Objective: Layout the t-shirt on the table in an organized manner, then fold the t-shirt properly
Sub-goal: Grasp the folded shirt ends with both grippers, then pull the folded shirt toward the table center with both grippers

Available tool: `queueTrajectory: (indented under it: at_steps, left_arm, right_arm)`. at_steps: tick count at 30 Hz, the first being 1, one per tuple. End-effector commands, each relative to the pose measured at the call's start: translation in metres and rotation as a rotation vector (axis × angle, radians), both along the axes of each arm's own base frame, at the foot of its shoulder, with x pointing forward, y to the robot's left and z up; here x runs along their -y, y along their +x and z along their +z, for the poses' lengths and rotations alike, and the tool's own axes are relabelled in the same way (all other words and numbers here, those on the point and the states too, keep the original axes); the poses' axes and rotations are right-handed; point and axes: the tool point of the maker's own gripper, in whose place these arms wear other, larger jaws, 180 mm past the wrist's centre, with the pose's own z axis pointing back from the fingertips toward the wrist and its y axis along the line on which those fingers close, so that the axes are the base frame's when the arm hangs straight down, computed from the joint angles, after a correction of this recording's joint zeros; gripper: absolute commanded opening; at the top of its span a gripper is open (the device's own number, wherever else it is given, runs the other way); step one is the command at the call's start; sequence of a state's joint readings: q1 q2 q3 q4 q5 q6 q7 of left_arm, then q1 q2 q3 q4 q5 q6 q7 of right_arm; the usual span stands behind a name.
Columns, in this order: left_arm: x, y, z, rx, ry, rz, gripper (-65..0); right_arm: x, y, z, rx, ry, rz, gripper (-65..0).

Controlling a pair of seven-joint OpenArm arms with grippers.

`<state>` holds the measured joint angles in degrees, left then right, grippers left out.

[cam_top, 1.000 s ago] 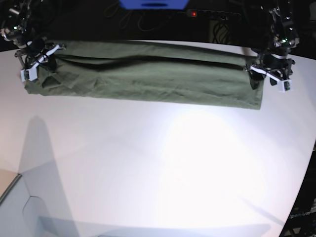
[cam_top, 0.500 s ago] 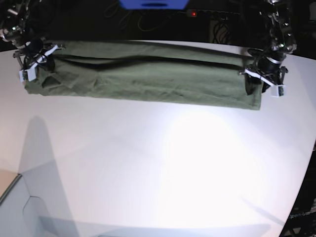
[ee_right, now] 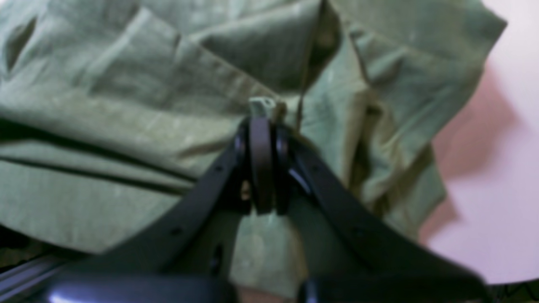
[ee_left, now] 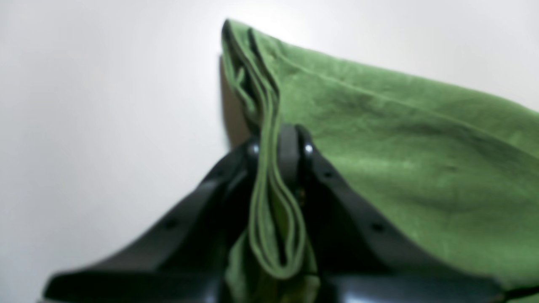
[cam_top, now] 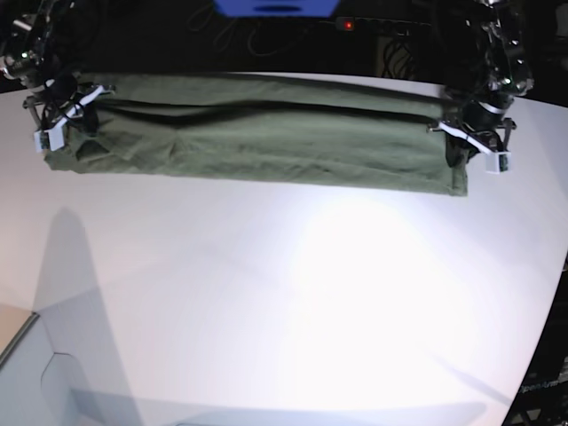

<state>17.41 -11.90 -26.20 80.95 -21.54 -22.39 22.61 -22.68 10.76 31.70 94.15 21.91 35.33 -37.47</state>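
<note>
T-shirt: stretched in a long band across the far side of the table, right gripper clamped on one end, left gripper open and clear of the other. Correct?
Not quite. The left gripper isn't open: the left wrist view shows it shut on the t-shirt, folded layers of hem pinched between its fingers. The rest holds: a long band across the far side of the table, right gripper clamped on the other end.

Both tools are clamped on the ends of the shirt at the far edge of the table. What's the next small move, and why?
Probably draw both ends toward the near side together, keeping the span taut. The left tool pinches stacked layers of the t-shirt and the right tool grips its bunched, wrinkled end. The shirt lies as a long band at the far edge of the table, with bare white surface in front.
</note>
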Motion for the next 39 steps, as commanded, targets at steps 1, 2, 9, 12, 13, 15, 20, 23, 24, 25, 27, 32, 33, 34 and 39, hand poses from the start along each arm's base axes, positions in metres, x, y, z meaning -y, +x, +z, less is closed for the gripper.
queueTrajectory:
  at_steps: [1, 2, 9, 12, 13, 15, 20, 23, 24, 25, 27, 32, 33, 34, 39]
  left_arm:
    - [-0.010, -0.005, -0.001, -0.024, 0.028, 0.012, -64.8]
    - [-0.013, -0.004, 0.002, -0.017, 0.033, 0.016, -64.8]
    - [-0.045, -0.002, 0.026, 0.040, 0.077, 0.092, -64.8]
    - [-0.056, -0.003, 0.032, 0.053, 0.091, 0.119, -64.8]
    - [-0.058, -0.003, 0.033, 0.055, 0.093, 0.125, -64.8]
    - [-0.060, -0.002, 0.036, 0.059, 0.102, 0.121, -64.8]
    - [-0.056, 0.008, 0.059, 0.118, 0.128, 0.095, -64.8]
    - [-0.048, 0.015, 0.080, 0.173, 0.144, 0.073, -64.8]
    - [-0.044, 0.013, 0.081, 0.171, 0.139, 0.072, -64.8]
    - [-0.039, 0.011, 0.080, 0.159, 0.133, 0.068, -64.8]
    - [-0.031, 0.012, 0.086, 0.148, 0.141, 0.048, -64.8]
    - [0.000, 0.012, 0.101, 0.156, 0.104, 0.031, -64.8]
    - [0.006, 0.011, 0.103, 0.154, 0.093, 0.031, -64.8]
    - [0.014, 0.011, 0.104, 0.152, 0.081, 0.024, -64.8]
    - [0.063, 0.015, 0.103, 0.132, 0.031, -0.091, -64.8]
  right_arm:
    - [0.002, 0.006, 0.009, 0.037, -0.006, 0.007, -65.0]
    - [-0.003, 0.008, 0.008, 0.036, 0.001, 0.020, -65.0]
    - [-0.040, 0.030, 0.007, 0.062, 0.049, 0.106, -65.0]
    - [-0.046, 0.038, 0.010, 0.083, 0.064, 0.108, -65.0]
    - [-0.046, 0.040, 0.012, 0.089, 0.064, 0.108, -65.0]
    - [-0.046, 0.041, 0.012, 0.089, 0.063, 0.108, -65.0]
    - [-0.047, 0.040, 0.009, 0.081, 0.070, 0.105, -65.0]
    - [-0.046, 0.037, 0.002, 0.063, 0.080, 0.096, -65.0]
    - [-0.046, 0.036, 0.000, 0.057, 0.083, 0.094, -65.0]
    - [-0.046, 0.035, -0.001, 0.054, 0.084, 0.093, -65.0]
    - [-0.045, 0.033, -0.005, 0.045, 0.089, 0.089, -65.0]
    - [-0.045, 0.033, -0.004, 0.045, 0.088, 0.089, -65.0]
    - [-0.045, 0.032, -0.005, 0.043, 0.088, 0.089, -65.0]
    - [-0.047, 0.032, -0.005, 0.044, 0.092, 0.088, -65.0]
    - [-0.050, 0.032, -0.004, 0.049, 0.098, 0.087, -65.0]
